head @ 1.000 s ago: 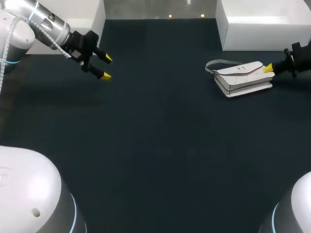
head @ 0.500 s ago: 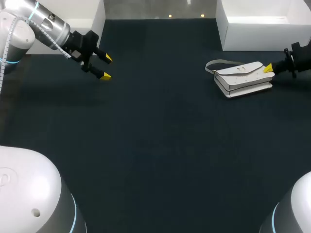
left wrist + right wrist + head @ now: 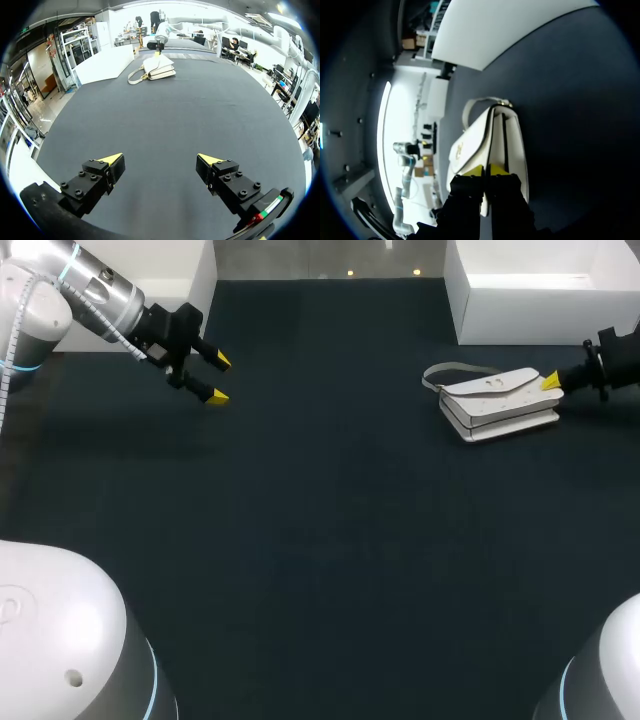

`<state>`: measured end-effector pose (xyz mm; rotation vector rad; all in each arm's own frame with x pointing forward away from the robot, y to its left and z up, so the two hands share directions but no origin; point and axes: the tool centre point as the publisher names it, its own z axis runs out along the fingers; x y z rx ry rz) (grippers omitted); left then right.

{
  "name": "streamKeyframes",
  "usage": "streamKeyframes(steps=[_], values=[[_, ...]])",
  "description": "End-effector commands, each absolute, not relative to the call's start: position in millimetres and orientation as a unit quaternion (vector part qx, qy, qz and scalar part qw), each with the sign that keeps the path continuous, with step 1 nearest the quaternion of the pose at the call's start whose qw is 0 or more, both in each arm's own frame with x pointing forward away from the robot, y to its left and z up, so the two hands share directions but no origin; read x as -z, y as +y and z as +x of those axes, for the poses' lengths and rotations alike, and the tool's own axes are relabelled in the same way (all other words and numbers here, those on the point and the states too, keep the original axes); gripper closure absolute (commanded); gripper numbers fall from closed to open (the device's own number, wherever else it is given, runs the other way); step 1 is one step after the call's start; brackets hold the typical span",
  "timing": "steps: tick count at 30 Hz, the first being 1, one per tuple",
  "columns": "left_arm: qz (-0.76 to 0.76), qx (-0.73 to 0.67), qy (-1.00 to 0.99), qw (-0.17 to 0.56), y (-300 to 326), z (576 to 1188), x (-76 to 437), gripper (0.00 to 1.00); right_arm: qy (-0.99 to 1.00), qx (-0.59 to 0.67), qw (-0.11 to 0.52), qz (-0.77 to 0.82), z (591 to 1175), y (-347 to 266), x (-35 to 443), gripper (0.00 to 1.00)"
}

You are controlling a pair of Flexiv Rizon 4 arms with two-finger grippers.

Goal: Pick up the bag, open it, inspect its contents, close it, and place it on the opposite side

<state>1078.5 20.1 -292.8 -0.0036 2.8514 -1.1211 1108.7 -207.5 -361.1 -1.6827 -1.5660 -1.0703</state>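
Observation:
A white bag [image 3: 495, 400] with a flap and a grey strap [image 3: 445, 370] lies on the dark table at the far right. My right gripper [image 3: 550, 381] is at the bag's right end, low over the table. In the right wrist view its yellow tips [image 3: 485, 171] are pressed together on a thin edge of the bag [image 3: 490, 135], which runs ahead of them. My left gripper [image 3: 217, 378] hangs open over the far left of the table with nothing between its fingers. In the left wrist view the gripper [image 3: 160, 159] points across the table at the distant bag [image 3: 159, 67].
A white box [image 3: 540, 290] stands just behind the bag at the back right. Another white block [image 3: 175, 280] stands at the back left, behind my left arm. Dark table surface [image 3: 330, 520] stretches between the two arms.
The bag and the right gripper's tips have shifted a touch to the left. The left arm has kept still.

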Motion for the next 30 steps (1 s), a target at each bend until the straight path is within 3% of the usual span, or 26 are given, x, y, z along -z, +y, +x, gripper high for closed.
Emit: streamKeyframes(steps=[1, 30], values=[[-0.001, 0.367, 0.93, 0.04, 19.7, 1078.5, 293.9, 0.0, -0.589, 0.403, 0.314, -0.626, 1108.3, -206.4, 366.8, 1.0], [-0.001, 0.367, 0.93, 0.04, 19.7, 1078.5, 293.9, 0.0, -0.541, 0.442, 0.287, -0.655, 1050.9, -136.2, 369.7, 1.0]])
